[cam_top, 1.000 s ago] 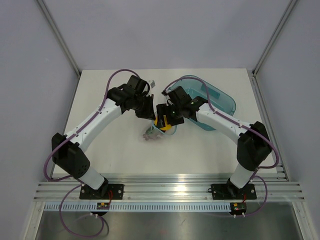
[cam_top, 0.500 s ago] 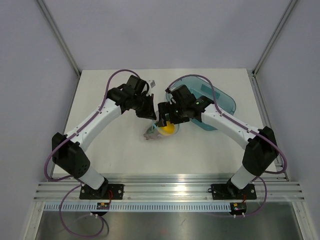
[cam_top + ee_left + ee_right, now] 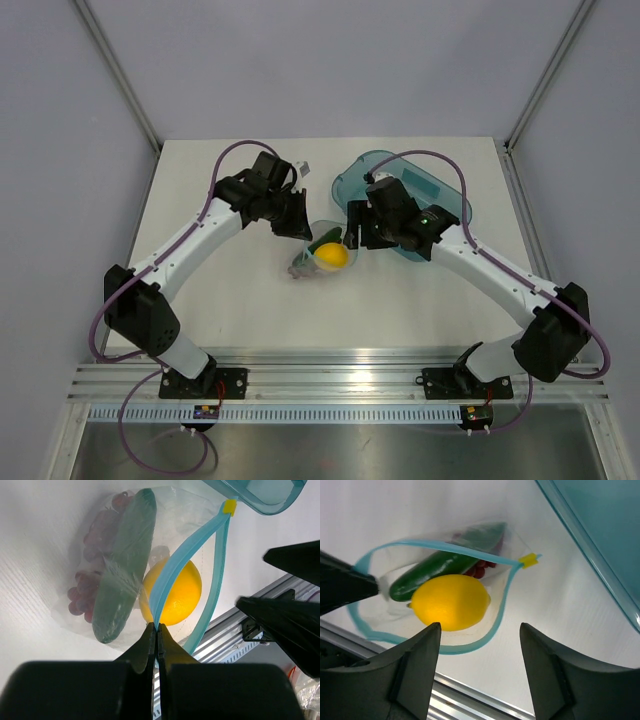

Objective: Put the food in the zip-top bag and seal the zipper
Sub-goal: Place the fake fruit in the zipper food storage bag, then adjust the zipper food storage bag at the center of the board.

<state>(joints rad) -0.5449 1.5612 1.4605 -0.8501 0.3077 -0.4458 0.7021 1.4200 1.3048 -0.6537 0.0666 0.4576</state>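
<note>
Yellow lemon [image 3: 333, 256] sat right at the bag's [image 3: 165, 510] open mouth on the surface [image 3: 230, 290], so it could roll out if the left tool [image 3: 156, 630], clamped on the blue zipper [image 3: 172, 575], tugged too hard. The right tool [image 3: 477, 626] hung above, fingers apart, holding nothing. The clear bag looked thin and crinkly, cucumber [image 3: 122, 565] and grapes [image 3: 82, 587] deeper inside, tray [image 3: 440, 200] just beyond.

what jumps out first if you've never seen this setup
The bright yellow lemon lies inside the open zip-top bag at the centre of the top view, beside a dark green cucumber and red grapes. The left gripper is pinched shut on the bag's light blue zipper strip, while the right gripper hangs open close by, beside the teal tray.
</note>
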